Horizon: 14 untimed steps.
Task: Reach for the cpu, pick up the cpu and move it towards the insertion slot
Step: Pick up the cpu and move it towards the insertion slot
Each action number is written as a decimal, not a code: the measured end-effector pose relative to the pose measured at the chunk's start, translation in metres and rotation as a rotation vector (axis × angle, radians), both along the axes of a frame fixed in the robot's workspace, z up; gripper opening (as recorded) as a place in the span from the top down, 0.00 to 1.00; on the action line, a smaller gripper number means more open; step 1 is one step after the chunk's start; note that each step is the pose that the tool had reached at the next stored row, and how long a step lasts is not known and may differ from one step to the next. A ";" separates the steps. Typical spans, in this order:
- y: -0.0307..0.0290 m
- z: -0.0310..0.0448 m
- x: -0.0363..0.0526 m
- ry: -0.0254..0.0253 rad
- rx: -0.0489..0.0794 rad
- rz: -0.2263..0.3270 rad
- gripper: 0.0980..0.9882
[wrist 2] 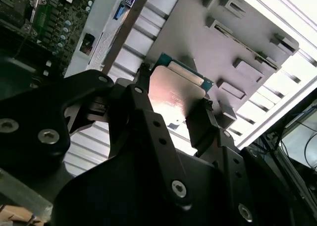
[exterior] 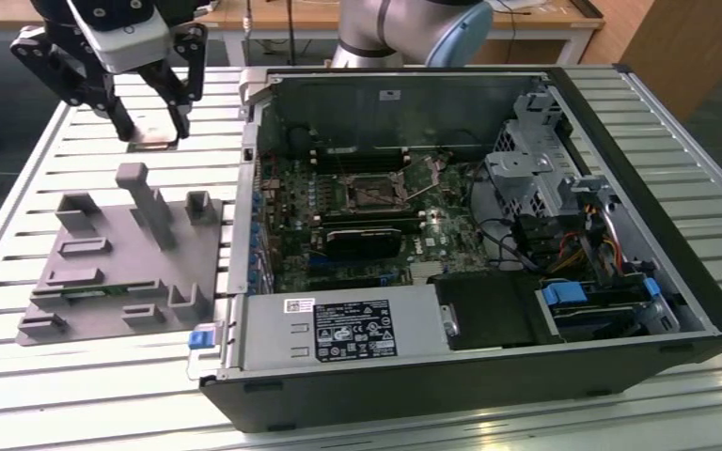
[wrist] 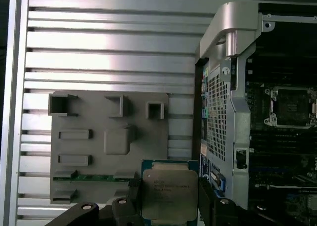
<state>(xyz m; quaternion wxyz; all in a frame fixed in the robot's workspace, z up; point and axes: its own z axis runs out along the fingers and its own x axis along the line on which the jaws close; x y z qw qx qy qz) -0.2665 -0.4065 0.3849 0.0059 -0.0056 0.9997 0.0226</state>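
the gripper [exterior: 153, 128] is pinching the cpu [exterior: 161, 138]: its two black fingers [wrist: 204, 200] press on opposite edges of the chip. the silvery metal top faces the camera in the first wrist view, with a greenish rim showing along one edge [wrist: 169, 195]. in the second wrist view the chip [wrist 2: 174, 94] sits flat between the finger pads and glints pinkish, with the teal rim at the end away from the palm. the chip hangs in the air, clear of everything beneath it.

in the exterior view the gripper and cpu are over the far left corner of the slatted metal table [exterior: 35, 178]. they are just past the far edge of the grey fixture plate [exterior: 110, 272]. that plate lies flat on the table near its left edge, with raised blocks and shallow pockets on it, and a thin green strip [wrist: 94, 176] lies in one pocket.

touching or just beside the plate, on the exterior view's right, is the open computer case [exterior: 662, 235]. it lies on its side and takes up most of the table's middle and right. inside it is the motherboard [exterior: 336, 272], and the insertion slot [exterior: 368, 193] sits on the board's far half, a dark square in a shiny frame. the slot [wrist: 290, 107] is well apart from the held cpu, with the case's silvery corner post [wrist: 233, 32] between them.
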 end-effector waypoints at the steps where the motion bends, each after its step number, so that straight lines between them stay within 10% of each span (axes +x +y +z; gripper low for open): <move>1: 0.0001 -0.0001 0.0008 0.0001 0.000 -0.004 0.50; 14: 0.0020 -0.0011 0.0342 0.0000 0.000 -0.018 0.50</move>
